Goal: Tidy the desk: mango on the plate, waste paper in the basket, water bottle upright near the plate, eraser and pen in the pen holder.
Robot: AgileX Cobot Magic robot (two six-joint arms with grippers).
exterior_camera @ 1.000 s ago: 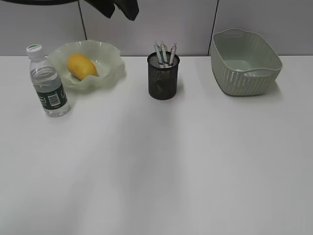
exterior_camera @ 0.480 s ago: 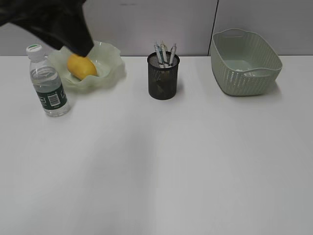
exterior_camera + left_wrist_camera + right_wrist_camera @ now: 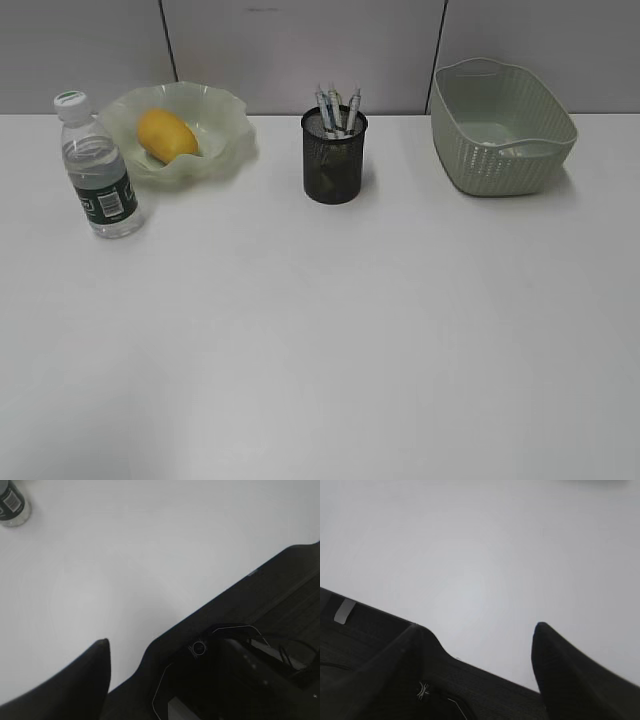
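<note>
Yellow mango (image 3: 167, 134) rests on plate (image 3: 222, 125), away from both spread empty pincers.

- Grey wall (image 3: 300, 50): plain panelling that closes the scene behind the far edge of the desk (image 3: 320, 350).
- Left seam (image 3: 168, 40): thin dark line, slightly slanted, dividing two panels.
- Right seam (image 3: 439, 45): a like line, leaning the other way.
- Dark ledge (image 3: 280, 590): black surface beyond the near desk edge, left wrist view.
- Pale strip (image 3: 344, 611): small light patch on the same kind of dark surface, right wrist view.
</note>
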